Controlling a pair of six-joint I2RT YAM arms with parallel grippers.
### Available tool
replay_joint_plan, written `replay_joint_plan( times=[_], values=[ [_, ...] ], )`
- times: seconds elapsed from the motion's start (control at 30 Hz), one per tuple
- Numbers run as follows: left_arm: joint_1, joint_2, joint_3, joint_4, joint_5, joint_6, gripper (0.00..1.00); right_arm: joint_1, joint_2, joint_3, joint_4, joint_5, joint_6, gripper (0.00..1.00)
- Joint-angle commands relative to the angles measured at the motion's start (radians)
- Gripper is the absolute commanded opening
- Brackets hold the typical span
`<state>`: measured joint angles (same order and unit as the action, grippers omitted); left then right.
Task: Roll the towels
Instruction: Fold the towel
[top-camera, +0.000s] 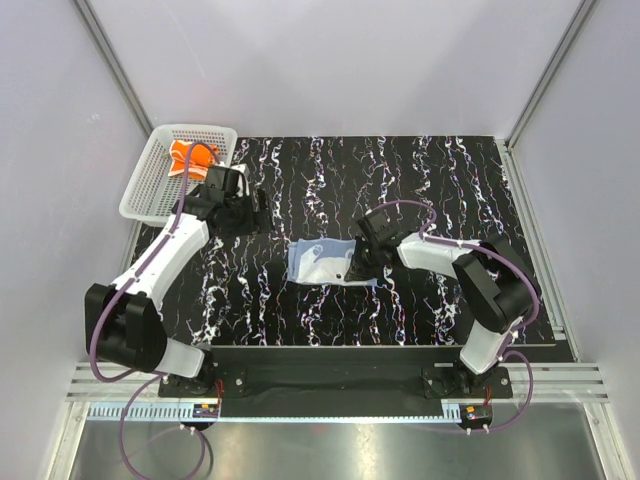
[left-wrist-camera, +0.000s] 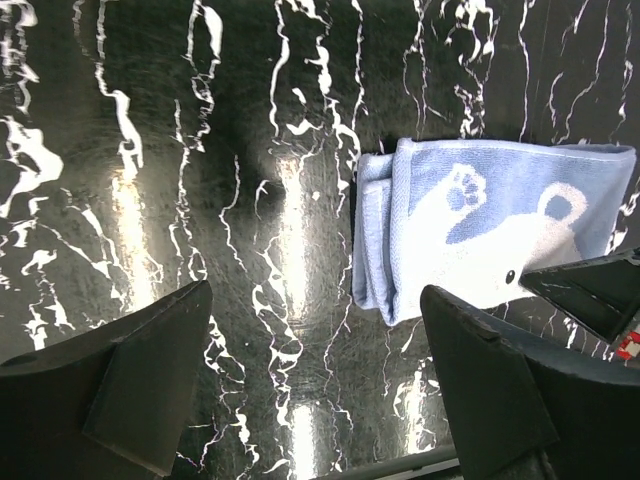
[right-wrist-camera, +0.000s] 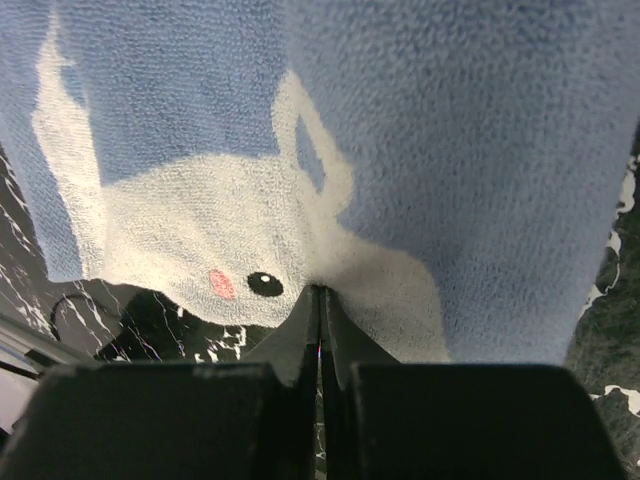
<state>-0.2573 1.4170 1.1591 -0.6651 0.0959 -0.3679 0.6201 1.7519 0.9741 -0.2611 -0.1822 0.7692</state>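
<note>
Worktop: black with white veining. We see two things on it, a basket and a towel.
Basket: white mesh, at the worktop's 10 o'clock corner.
Orange towel: bunched inside the basket at its 12 o'clock end, partly hidden by a cable of the left arm.
Blue towel: lies near the middle of the worktop, a little toward 6 o'clock and well apart from the basket. It is light blue with a white bear print. From the left wrist we see it folded, with doubled layers along one edge.
Right fingers: pressed together on the blue towel, pinching the cloth at the white bear print, just beside the bear's eye and pink cheek. From above they meet the towel at its 6 o'clock edge, right of the middle.
Left fingers: spread wide with only bare worktop between them. They sit just beside the basket's 4 o'clock corner, at 10 o'clock from the blue towel, and touch neither towel.
Lift: we cannot tell whether the pinched edge is raised off the worktop.
</note>
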Motion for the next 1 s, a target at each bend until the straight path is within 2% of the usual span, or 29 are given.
replay_joint_plan(
  times=[0.0,0.3,0.47,0.63,0.73,0.83,0.97],
  values=[
    [-0.014,0.01,0.048,-0.004,-0.027,0.02,0.9,-0.008,0.008,-0.026,0.049,-0.033,0.016,0.0],
    [-0.062,0.037,0.056,-0.019,-0.076,0.03,0.85,-0.008,-0.017,-0.072,0.016,-0.033,0.009,0.0],
    [-0.092,0.071,0.074,-0.037,-0.093,0.029,0.82,-0.01,-0.138,-0.054,-0.088,-0.026,-0.03,0.0],
    [-0.128,0.138,0.135,-0.06,-0.119,-0.019,0.81,-0.008,-0.242,0.012,-0.211,-0.011,-0.071,0.19],
    [-0.184,0.189,0.189,-0.059,-0.134,-0.049,0.8,-0.008,-0.279,0.032,-0.24,0.015,-0.084,0.22],
    [-0.235,0.256,0.249,-0.053,-0.151,-0.066,0.77,-0.01,-0.287,0.014,-0.23,0.049,-0.094,0.22],
    [-0.264,0.373,0.321,-0.048,-0.159,-0.071,0.67,-0.026,-0.244,-0.031,-0.198,0.061,-0.091,0.15]
  ],
)
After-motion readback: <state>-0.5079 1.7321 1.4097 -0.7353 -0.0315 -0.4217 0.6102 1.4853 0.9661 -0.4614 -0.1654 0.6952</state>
